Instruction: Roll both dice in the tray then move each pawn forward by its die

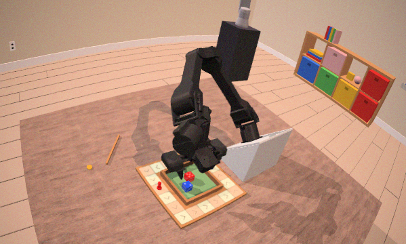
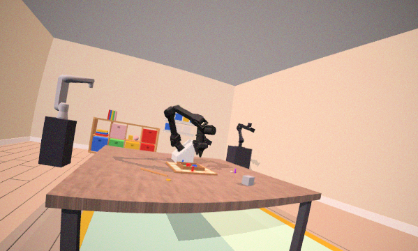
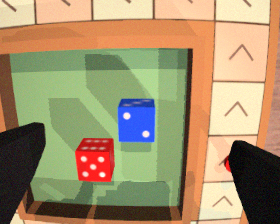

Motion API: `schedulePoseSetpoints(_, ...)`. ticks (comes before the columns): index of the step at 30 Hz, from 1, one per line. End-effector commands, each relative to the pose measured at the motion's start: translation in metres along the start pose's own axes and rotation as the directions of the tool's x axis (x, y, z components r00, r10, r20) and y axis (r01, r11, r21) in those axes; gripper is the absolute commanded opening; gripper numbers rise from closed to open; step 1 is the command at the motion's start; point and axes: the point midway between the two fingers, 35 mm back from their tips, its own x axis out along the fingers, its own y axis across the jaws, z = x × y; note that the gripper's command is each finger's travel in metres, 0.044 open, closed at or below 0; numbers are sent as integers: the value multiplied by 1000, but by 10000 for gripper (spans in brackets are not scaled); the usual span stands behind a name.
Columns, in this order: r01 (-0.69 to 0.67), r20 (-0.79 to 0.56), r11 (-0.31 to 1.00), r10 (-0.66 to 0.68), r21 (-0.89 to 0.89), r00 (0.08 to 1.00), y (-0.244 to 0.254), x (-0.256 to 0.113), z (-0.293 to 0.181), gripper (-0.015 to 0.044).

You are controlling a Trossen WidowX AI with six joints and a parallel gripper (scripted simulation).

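My gripper (image 1: 193, 172) (image 2: 200, 155) (image 3: 139, 143) is open and empty above the tray (image 1: 204, 194) (image 3: 106, 35). The red die (image 1: 189, 176) (image 3: 95, 162) and blue die (image 1: 187, 186) (image 3: 136, 122) are apart inside the tray outline, between and below the fingers in the wrist view. Toward the wrist camera, red's large face shows five and blue's shows two; I cannot tell whether they are still moving. The red pawn (image 1: 159, 186) (image 2: 192, 169) stands on the arrowed board (image 1: 183, 217), partly behind a finger in the wrist view. A small blue shape, apparently the blue pawn (image 2: 183, 160), shows at the board's back; the top view hides it.
A white angled panel (image 1: 257, 159) (image 2: 184, 155) stands behind the board, beside the arm's base. An orange stick (image 1: 112, 150) (image 2: 154, 171) and a yellow disc (image 1: 89, 167) (image 2: 168, 180) lie to one side. A grey cube (image 2: 248, 180) and a small purple piece (image 2: 235, 171) are on the other.
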Motion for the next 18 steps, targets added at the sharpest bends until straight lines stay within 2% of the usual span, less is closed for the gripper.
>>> schedulePoseSetpoints(1, 35, -27, 946, -27, 321, 999, -40, 7, -18, 309)
schedulePoseSetpoints(3, 65, -55, 830, -41, 554, 998, -68, 13, -34, 256)
schedulePoseSetpoints(5, 86, -75, 725, -48, 683, 996, -84, 18, -46, 204)
schedulePoseSetpoints(13, 89, -78, 711, -48, 698, 996, -84, 18, -50, 200)
schedulePoseSetpoints(18, 89, -78, 711, -48, 698, 996, -85, 33, -51, 200)
